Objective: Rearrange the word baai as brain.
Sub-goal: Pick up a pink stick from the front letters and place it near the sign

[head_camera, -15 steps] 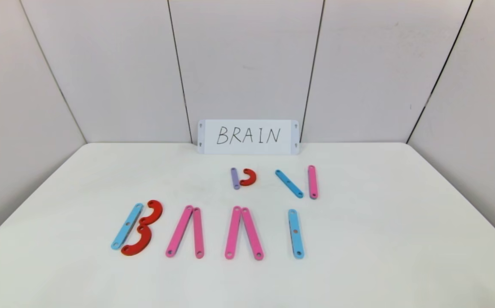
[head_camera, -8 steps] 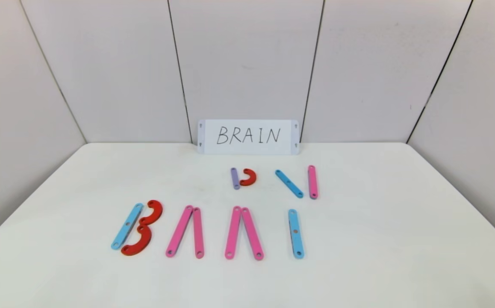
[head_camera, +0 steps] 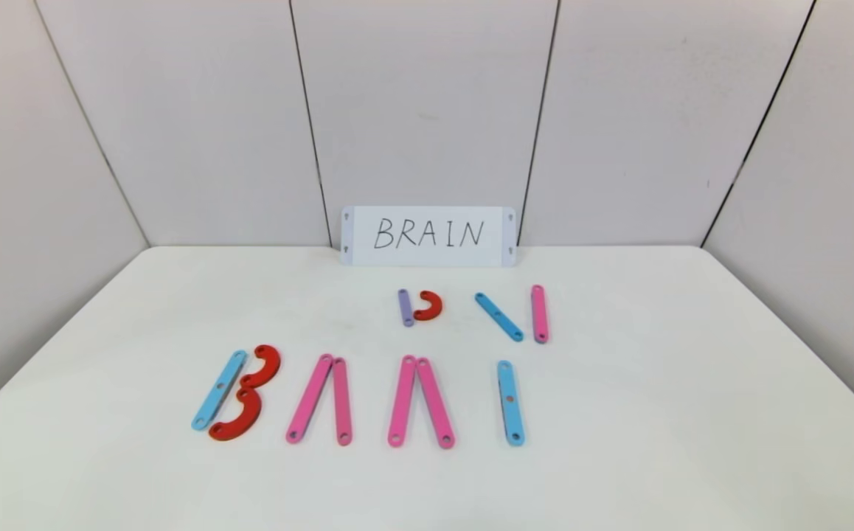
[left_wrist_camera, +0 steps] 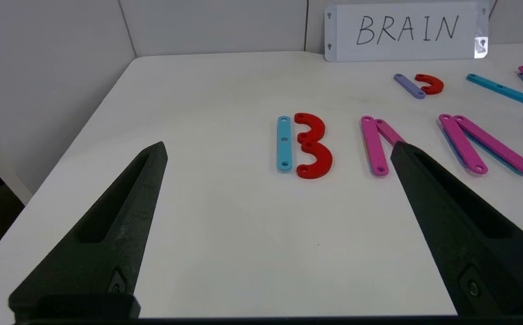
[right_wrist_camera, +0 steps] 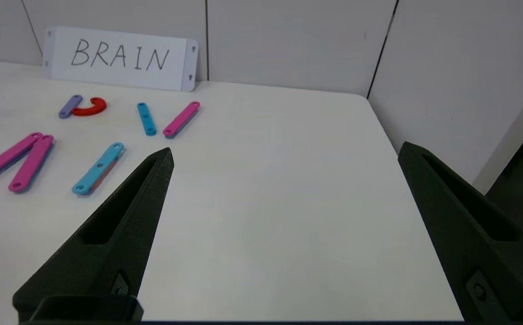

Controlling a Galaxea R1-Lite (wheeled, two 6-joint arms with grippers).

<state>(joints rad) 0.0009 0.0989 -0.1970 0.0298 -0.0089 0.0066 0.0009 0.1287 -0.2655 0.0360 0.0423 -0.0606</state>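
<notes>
Pink, sky-blue and red plastic pieces spelling the word baai in a row across the near middle of the white desk, long bars running roughly near-to-far, with a short purple bar, small red curve, blue bar and pink bar loose behind, toward the white card handwritten "BRAIN". Ahead of the left gripper, spread wide and empty, with the B straight in front and the first A just beside one fingertip, so likely the nearer arm for that A. Off to the right, clear of the pieces: the right gripper, equally wide and empty, nearest the blue I.
</notes>
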